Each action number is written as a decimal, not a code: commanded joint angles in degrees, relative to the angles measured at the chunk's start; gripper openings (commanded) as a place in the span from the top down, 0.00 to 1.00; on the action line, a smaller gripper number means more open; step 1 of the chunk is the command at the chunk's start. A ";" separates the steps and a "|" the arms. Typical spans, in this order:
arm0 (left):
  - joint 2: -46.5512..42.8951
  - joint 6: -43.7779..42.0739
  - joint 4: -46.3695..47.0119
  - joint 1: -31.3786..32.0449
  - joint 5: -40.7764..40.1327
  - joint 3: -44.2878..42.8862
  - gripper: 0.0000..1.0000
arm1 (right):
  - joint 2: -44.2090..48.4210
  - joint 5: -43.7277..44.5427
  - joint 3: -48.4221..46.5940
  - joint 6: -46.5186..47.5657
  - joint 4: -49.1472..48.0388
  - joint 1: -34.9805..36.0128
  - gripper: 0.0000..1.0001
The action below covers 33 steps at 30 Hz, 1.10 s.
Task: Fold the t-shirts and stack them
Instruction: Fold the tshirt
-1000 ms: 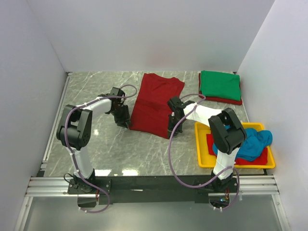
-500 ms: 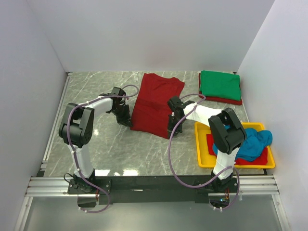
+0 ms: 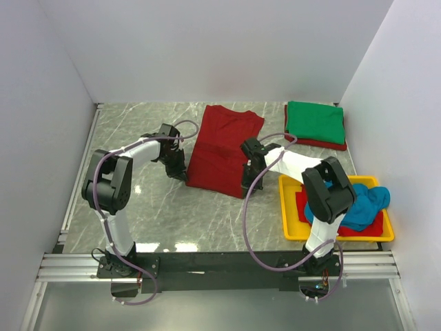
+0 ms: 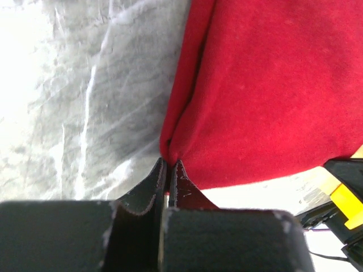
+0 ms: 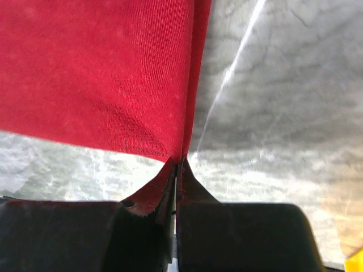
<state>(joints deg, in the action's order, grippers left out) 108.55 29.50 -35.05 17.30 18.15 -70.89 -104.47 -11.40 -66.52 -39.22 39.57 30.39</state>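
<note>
A dark red t-shirt [image 3: 222,146] lies folded lengthwise on the marble table, seen close in both wrist views [image 4: 266,85] [image 5: 96,68]. My left gripper [image 3: 181,174] [image 4: 168,163] is shut on its near left corner. My right gripper [image 3: 245,187] [image 5: 177,161] is shut on its near right corner. At the back right a folded green t-shirt [image 3: 315,121] rests on a folded red one [image 3: 315,143]. A teal blue t-shirt [image 3: 364,204] lies crumpled over a red one [image 3: 301,205] in the yellow tray [image 3: 288,221].
White walls enclose the table on three sides. The yellow tray stands at the near right, next to the right arm. A metal rail [image 3: 207,265] runs along the near edge. Bare marble [image 3: 138,124] lies left of the spread shirt.
Both grippers have closed on the near corners of the dark red t-shirt. The left gripper shifted slightly right onto the corner. The shirt's near edge sits a little higher.
</note>
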 commanded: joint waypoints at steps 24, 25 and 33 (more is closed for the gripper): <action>-28.30 -2.78 -20.05 0.10 0.83 4.18 1.00 | 24.74 7.79 2.01 -8.06 19.48 11.70 1.00; -29.09 -2.08 -20.84 0.10 1.09 4.88 1.00 | 25.62 7.71 2.36 -8.85 19.75 12.23 1.00; -36.74 1.09 -21.56 0.81 1.36 8.40 1.00 | 33.27 10.51 0.35 -17.37 25.54 17.60 1.00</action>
<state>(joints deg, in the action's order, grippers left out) 74.70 28.84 -55.99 18.15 19.73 -63.33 -74.08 -4.80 -64.07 -52.25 58.41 47.13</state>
